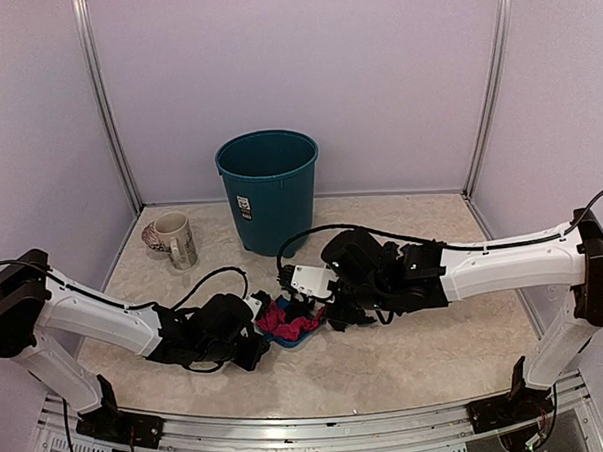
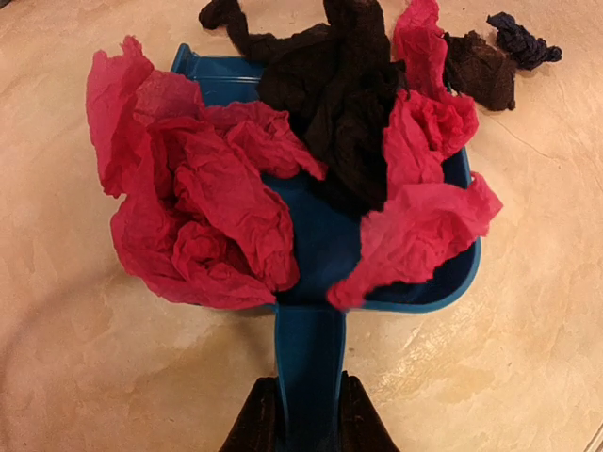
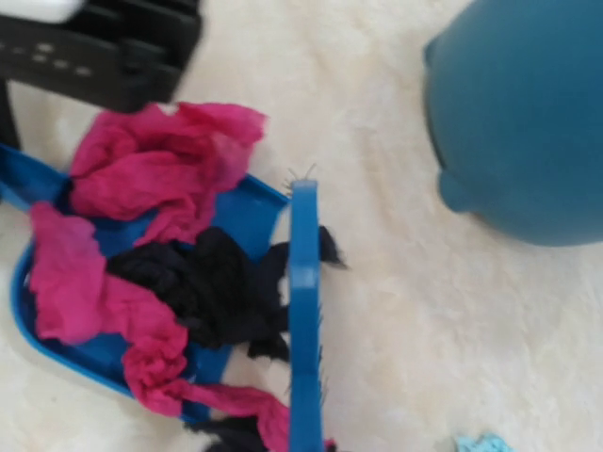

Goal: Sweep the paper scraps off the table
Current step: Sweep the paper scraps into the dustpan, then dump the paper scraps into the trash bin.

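A blue dustpan (image 2: 325, 245) lies flat on the table (image 1: 417, 351), heaped with magenta pink scraps (image 2: 203, 202) and black scraps (image 2: 339, 94). My left gripper (image 2: 309, 414) is shut on the dustpan's handle. A dark blue scrap (image 2: 523, 40) and a black scrap (image 2: 482, 68) lie on the table just past the pan's mouth. My right gripper (image 1: 333, 310) holds the blue hand brush (image 3: 304, 320) on edge at the pan's open side, its bristles in the air above black scraps; its fingers are out of the wrist view. A light teal scrap (image 3: 482, 443) lies right of the brush.
A teal bin (image 1: 269, 187) stands upright at the back centre, close behind the brush in the right wrist view (image 3: 528, 113). A mug (image 1: 174, 239) stands at the back left. Lilac walls enclose the table.
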Controlling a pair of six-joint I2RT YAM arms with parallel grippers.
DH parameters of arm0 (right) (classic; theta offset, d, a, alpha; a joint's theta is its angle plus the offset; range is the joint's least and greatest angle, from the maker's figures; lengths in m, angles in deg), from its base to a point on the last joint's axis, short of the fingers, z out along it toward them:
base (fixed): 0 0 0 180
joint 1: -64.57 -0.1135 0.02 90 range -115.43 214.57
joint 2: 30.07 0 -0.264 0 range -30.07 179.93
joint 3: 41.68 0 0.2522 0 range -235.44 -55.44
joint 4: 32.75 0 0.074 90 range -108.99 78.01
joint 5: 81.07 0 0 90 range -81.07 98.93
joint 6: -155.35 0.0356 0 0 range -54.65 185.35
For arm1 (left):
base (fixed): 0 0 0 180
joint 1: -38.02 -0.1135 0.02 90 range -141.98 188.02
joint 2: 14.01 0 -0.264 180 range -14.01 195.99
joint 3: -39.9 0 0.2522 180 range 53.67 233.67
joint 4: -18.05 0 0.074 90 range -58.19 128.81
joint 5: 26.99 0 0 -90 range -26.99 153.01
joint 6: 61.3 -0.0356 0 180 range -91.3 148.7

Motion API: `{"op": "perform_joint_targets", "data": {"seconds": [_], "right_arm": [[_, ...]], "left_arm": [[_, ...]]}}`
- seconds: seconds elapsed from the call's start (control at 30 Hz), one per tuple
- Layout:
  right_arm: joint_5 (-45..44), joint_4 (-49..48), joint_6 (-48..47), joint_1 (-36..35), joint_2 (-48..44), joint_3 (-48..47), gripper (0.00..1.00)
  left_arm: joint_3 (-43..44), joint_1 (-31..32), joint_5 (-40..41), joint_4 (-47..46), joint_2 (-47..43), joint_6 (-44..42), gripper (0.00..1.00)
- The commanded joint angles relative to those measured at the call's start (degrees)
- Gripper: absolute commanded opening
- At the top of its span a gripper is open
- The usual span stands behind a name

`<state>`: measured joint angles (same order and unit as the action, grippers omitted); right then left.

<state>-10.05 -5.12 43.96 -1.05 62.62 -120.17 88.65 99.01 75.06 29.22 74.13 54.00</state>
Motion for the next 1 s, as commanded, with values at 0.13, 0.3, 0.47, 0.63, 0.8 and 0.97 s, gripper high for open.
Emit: {"op": "perform_joint_targets", "data": {"seconds": [0.13,0.3,0.47,0.63,0.8,0.97], "right_arm": [[-5.3,-0.3,2.2,-0.6,-3.2,-0.3,0.0],[-9.1,-1.5,3.2,-0.6,-5.5,0.4,0.0],[-13.3,-3.3,4.6,-0.3,-9.2,2.7,0.0],[-16.3,-5.3,6.7,0.6,-13.6,7.0,0.0],[-16.5,-5.8,8.9,1.0,-16.9,9.8,0.0],[-17.6,-6.3,10.2,1.2,-19.4,11.8,0.0]], "left_arm": [[-1.6,0.0,3.0,3.1,-2.3,0.3,0.0],[-1.6,0.3,4.5,3.4,-4.6,0.1,0.0],[-1.6,0.8,6.9,4.1,-7.9,-0.5,0.0],[-1.6,0.9,8.8,4.9,-11.4,-1.1,0.0],[-1.8,1.1,10.2,5.4,-13.8,-1.4,0.0],[-1.4,1.4,11.4,6.0,-15.8,-1.4,0.0]]}}
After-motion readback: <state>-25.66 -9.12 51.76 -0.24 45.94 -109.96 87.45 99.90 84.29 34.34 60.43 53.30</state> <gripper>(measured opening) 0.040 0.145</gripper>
